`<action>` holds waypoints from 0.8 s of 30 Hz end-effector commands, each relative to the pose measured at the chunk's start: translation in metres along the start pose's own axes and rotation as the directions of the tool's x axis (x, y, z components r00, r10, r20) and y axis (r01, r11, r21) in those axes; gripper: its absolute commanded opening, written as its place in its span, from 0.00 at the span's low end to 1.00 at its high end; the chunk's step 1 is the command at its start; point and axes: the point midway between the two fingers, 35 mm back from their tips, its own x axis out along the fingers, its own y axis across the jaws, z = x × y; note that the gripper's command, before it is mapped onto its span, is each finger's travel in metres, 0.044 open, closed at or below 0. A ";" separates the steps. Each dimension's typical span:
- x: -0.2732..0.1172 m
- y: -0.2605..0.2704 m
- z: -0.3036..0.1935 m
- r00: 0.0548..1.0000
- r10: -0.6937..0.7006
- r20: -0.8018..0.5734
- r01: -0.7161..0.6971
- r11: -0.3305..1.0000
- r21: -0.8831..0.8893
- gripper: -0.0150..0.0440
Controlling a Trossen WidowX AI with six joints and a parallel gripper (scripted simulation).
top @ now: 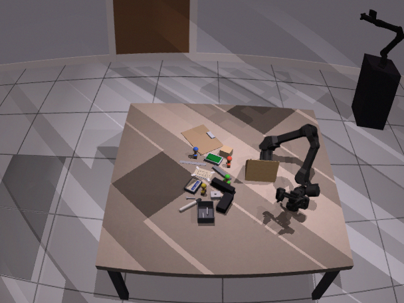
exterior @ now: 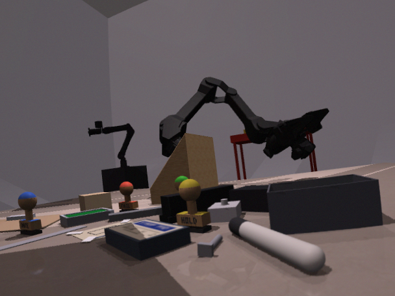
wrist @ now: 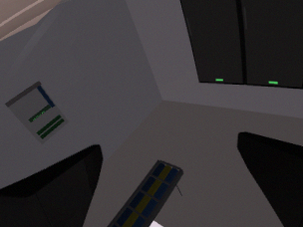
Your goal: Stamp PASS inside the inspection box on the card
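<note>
My gripper (top: 286, 201) (wrist: 169, 146) is open and empty, raised above the table's right part, well away from the stamps. In the wrist view its fingers stand wide apart against the walls. The green-topped stamp (top: 227, 177) (exterior: 181, 182) stands upright beside a black block; its label is hidden in the exterior view behind the HOLD stamp (top: 203, 189) (exterior: 193, 221) and the block. The green ink pad (top: 213, 159) (exterior: 86, 214) lies open in its grey case. The card (top: 202, 173) (exterior: 94, 233) lies flat with white tape at its corners; its print is too small to read.
A red-topped stamp (top: 229, 161) (exterior: 126, 188) and blue-topped stamp (top: 195, 152) (exterior: 27, 201) stand near the pad. Black blocks (top: 222, 185) (exterior: 198, 201), a dark open box (top: 205, 219) (exterior: 325, 206), a white-handled tool (top: 188, 205) (exterior: 276, 243) and a wooden wedge (top: 262, 171) (exterior: 199, 159) stand or lie around.
</note>
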 end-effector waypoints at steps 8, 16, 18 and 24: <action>0.058 0.054 -0.026 0.938 0.272 0.213 -0.342 0.820 0.459 0.63; 0.098 0.154 -0.047 0.694 0.530 0.488 -0.639 0.142 0.756 0.63; 0.101 0.182 -0.051 0.608 0.569 0.554 -0.637 -0.067 0.768 0.63; 0.092 0.264 -0.058 0.312 0.605 0.732 -0.388 -0.622 0.680 0.63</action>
